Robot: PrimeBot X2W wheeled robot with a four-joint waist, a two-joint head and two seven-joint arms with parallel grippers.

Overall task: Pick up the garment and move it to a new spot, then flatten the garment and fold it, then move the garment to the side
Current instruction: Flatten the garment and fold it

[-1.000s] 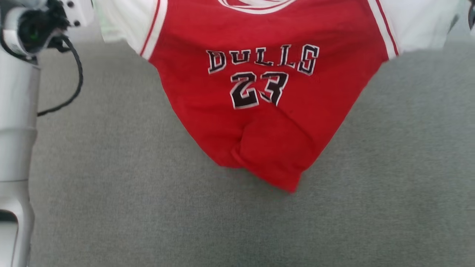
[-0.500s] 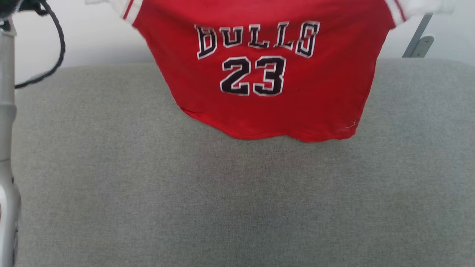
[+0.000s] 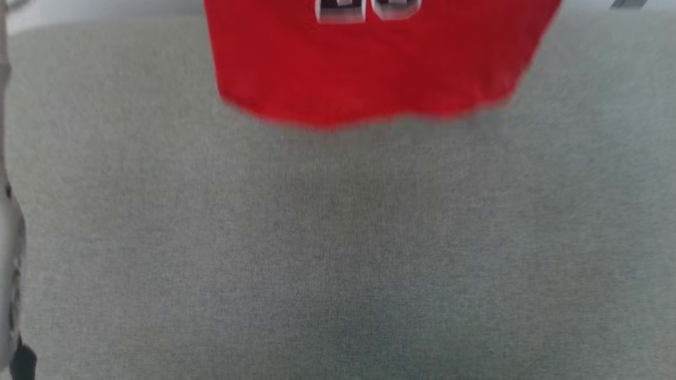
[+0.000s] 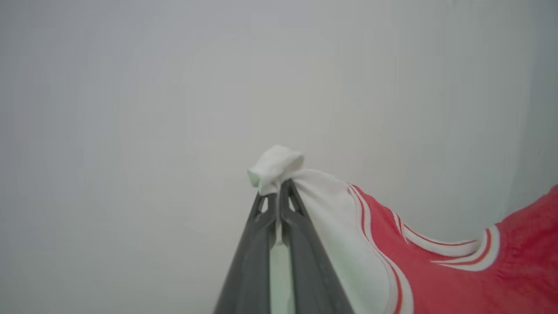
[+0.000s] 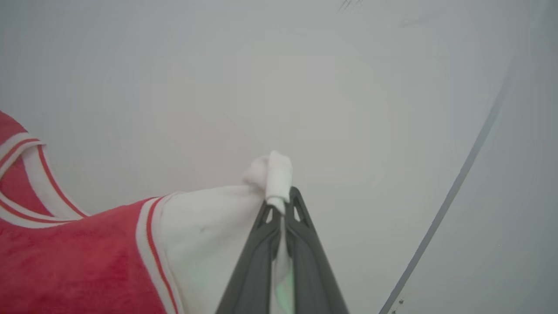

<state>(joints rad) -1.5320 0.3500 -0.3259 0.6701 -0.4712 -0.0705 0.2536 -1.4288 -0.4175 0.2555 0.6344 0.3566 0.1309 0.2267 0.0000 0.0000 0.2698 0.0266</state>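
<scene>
Red fabric takes up the top middle of the head view: that's the garment (image 3: 369,63), hanging flat and spread wide, front facing the camera. Only the lower body is in that shot, with the bottoms of the black, white-edged numbers (image 3: 364,8) cut off at the top edge. It's all pretty blurry. Under its hem is the grey cloth-covered surface (image 3: 338,253), and a soft shadow sits just below the hem. Honestly can't tell if the hem touches the cloth or hangs a bit clear of it.

The left claw (image 4: 280,189) is pinched tight on the tip of the garment's white sleeve (image 4: 322,209) on the robot's left. Its fingers are pressed together, with a little wad of white cloth poking out past the tips. From there the sleeve runs into the red-and-white striped shoulder trim (image 4: 375,244) and then the red body, with the striped collar (image 4: 457,248) curving beyond it.

The right claw (image 5: 282,200) is the same deal on the other white sleeve (image 5: 209,218): clamped down, a bunched nub of white sticking out above the fingertips, and the fabric pulled fairly taut toward the red part.

Behind the garment in both wrist views is a plain pale wall (image 4: 130,109).
</scene>
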